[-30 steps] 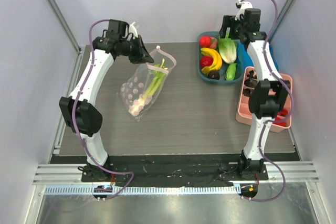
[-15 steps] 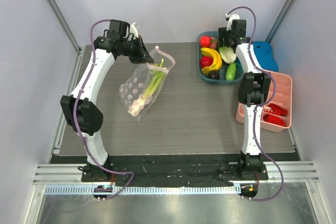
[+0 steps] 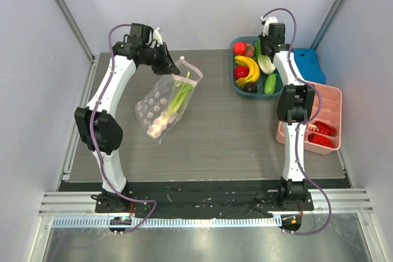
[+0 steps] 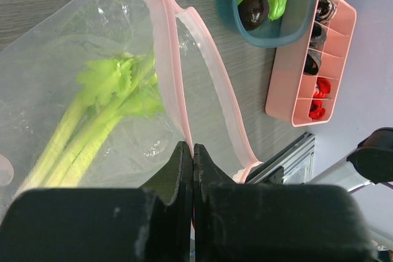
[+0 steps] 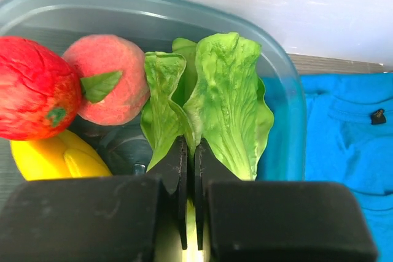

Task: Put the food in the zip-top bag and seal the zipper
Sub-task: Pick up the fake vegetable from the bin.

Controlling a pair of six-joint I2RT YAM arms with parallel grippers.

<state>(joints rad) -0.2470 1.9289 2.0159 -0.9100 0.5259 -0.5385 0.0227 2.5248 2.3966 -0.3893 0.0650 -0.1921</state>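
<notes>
The zip-top bag point(image 3: 164, 101) hangs clear and dotted from my left gripper point(image 3: 166, 61), its mouth gaping. In the left wrist view that gripper point(image 4: 192, 146) is shut on one pink zipper strip point(image 4: 169, 72); the other strip point(image 4: 218, 84) bows away. A celery stalk point(image 4: 101, 121) lies inside the bag. My right gripper point(image 3: 268, 53) reaches into the teal tub point(image 3: 236, 84) at the back right. Up close it point(image 5: 191, 142) is shut on a leaf of the lettuce point(image 5: 230, 96). A red round fruit point(image 5: 34, 87) sits left of it.
The tub also holds yellow bananas point(image 3: 249, 67), a peach point(image 5: 107, 78), a green cucumber point(image 3: 270, 83) and a dark fruit point(image 3: 250, 88). A blue cloth point(image 3: 309, 62) lies right of the tub. A pink compartment tray point(image 3: 322, 99) stands at the right edge.
My right gripper came down into the tub and closed on the lettuce. The left gripper keeps its hold on the bag's zipper edge, almost unmoved.
</notes>
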